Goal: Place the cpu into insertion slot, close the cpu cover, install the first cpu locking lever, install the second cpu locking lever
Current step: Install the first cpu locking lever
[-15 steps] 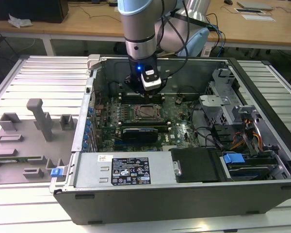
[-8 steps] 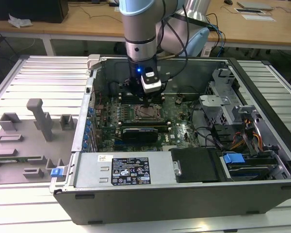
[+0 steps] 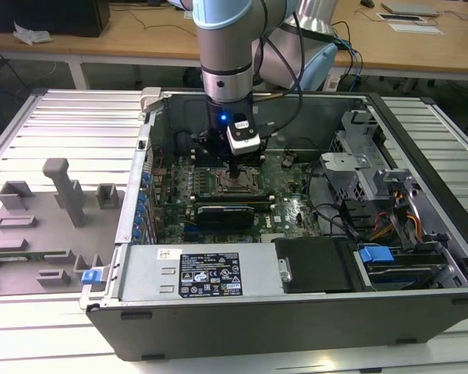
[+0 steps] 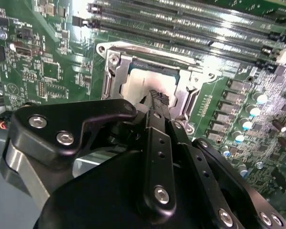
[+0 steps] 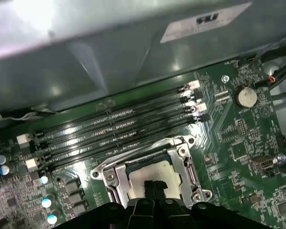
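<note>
The cpu (image 5: 150, 171) lies flat in the socket on the green motherboard, its pale metal top showing in both wrist views (image 4: 140, 81). The cpu cover (image 5: 187, 164), a silvery frame, lies down around it, its window over the chip (image 4: 115, 76). A thin metal lever rod (image 5: 133, 153) runs along the socket edge nearest the memory slots. My gripper (image 5: 154, 184) is shut with nothing between its black fingers, and its tips (image 4: 157, 98) stand right over the cpu's top; whether they touch it I cannot tell. In the exterior view the gripper (image 3: 235, 167) hangs straight down over the socket (image 3: 238, 184).
The open computer case (image 3: 296, 312) lies on a slatted metal table. Memory slots (image 5: 119, 125) run beside the socket, and a long black card (image 3: 230, 212) lies on its near side. Drive cages and cables (image 3: 390, 210) fill the exterior view's right. Grey fixtures (image 3: 62, 195) stand at its left.
</note>
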{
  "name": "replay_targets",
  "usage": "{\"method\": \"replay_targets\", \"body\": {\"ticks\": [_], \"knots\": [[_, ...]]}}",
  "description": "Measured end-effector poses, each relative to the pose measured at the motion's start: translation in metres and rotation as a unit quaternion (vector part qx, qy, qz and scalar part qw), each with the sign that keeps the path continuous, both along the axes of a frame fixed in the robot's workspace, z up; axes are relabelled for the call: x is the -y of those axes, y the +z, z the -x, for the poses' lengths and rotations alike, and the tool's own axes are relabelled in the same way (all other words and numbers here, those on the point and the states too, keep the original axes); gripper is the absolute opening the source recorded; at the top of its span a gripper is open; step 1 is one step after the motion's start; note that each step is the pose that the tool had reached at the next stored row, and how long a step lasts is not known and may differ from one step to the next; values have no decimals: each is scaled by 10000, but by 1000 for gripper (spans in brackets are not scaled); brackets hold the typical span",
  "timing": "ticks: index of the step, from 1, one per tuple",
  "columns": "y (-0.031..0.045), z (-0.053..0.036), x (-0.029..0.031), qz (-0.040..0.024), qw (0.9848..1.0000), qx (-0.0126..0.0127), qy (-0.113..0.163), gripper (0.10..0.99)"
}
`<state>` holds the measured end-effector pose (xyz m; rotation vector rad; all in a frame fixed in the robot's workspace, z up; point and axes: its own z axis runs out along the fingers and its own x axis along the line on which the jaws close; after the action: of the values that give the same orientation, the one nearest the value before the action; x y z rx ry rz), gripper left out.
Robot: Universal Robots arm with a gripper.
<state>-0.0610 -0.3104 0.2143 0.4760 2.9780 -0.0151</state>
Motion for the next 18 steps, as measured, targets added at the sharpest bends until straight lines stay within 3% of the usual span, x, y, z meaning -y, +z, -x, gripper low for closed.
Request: {"method": "replay_targets", "body": {"ticks": [6,13,16,18], "knots": [[1,-1,2,1,10000,-1,57,106],[-18,-27,1,3,9970,0,771,106],[-17,-31,2,132,9963,-13,846,106],[6,-32,1,138,9962,-12,856,106]]}}
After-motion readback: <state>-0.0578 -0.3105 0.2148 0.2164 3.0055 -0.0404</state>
